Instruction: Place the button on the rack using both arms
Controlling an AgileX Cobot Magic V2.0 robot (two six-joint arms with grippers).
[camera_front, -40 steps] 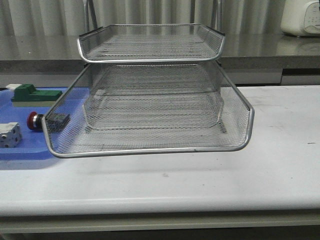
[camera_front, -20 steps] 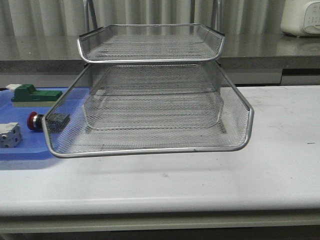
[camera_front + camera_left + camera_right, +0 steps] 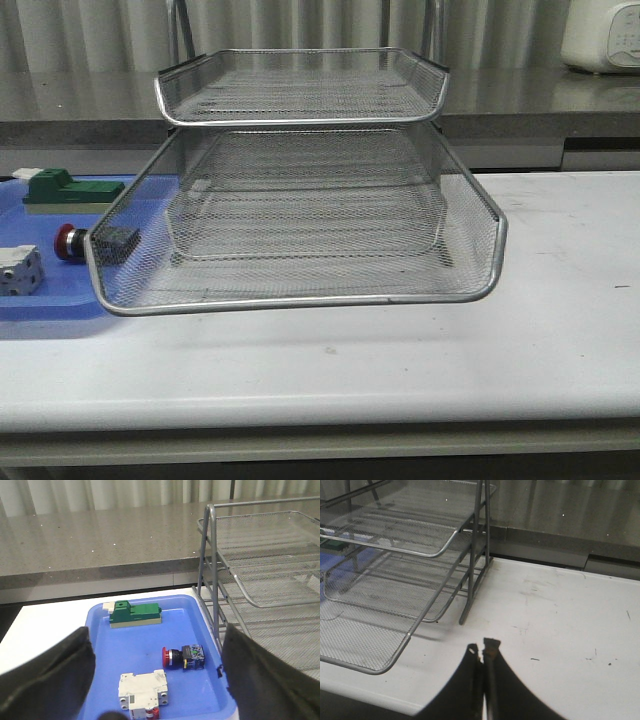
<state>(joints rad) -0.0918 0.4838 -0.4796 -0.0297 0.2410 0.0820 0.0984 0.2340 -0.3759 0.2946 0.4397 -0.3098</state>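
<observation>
The button (image 3: 68, 242), with its red head and black body, lies on its side in a blue tray (image 3: 50, 300) left of the rack (image 3: 300, 300). Its body shows through the mesh of the pulled-out lower tier. Neither arm shows in the front view. In the left wrist view my left gripper (image 3: 157, 637) hangs open and wide above the tray, with the button (image 3: 183, 657) between and below its fingers, untouched. The rack's (image 3: 260, 555) frame stands right beside the tray. My right gripper (image 3: 482, 647) is shut and empty over the white table, beside the rack's (image 3: 445, 542) tiers.
A green-and-white block (image 3: 70, 190) (image 3: 135, 614) and a white breaker (image 3: 18, 270) (image 3: 145, 692) share the blue tray (image 3: 145, 645). The rack's lower tier juts out toward the table's front edge. A grey counter runs behind, with a white appliance (image 3: 603, 35) at the back right.
</observation>
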